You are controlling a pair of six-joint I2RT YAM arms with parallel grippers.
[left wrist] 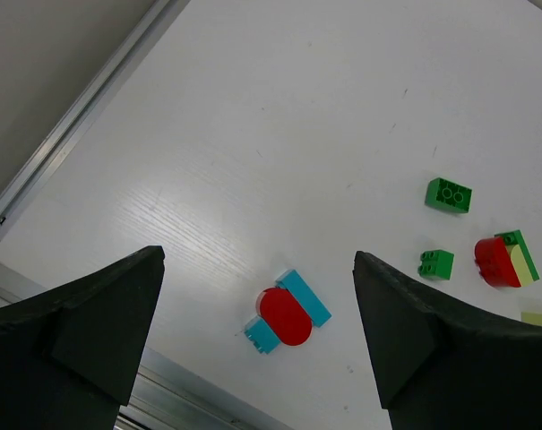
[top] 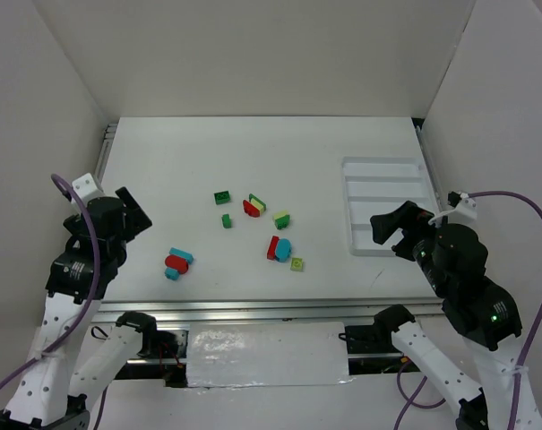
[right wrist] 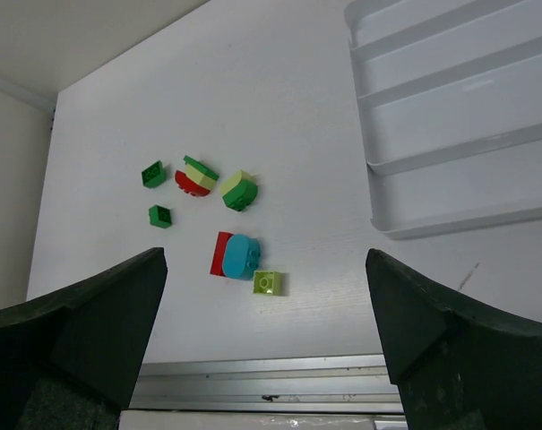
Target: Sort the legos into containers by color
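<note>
The legos lie loose on the white table. A red oval brick (top: 176, 263) sits between two cyan bricks (top: 181, 256) at the left, and also shows in the left wrist view (left wrist: 286, 316). In the middle are two dark green bricks (top: 221, 196), a red, yellow-green and green clump (top: 253, 206), a red brick (top: 273, 247) against a cyan one (right wrist: 241, 256), and a small yellow-green brick (right wrist: 267, 283). The white four-compartment tray (top: 384, 184) stands at the right, with no brick in it. My left gripper (top: 134, 218) is open over the table's left edge. My right gripper (top: 391, 230) is open by the tray's near edge.
A metal rail (top: 253, 309) runs along the table's near edge, and another rail (left wrist: 82, 112) along its left edge. White walls enclose the table on the left, back and right.
</note>
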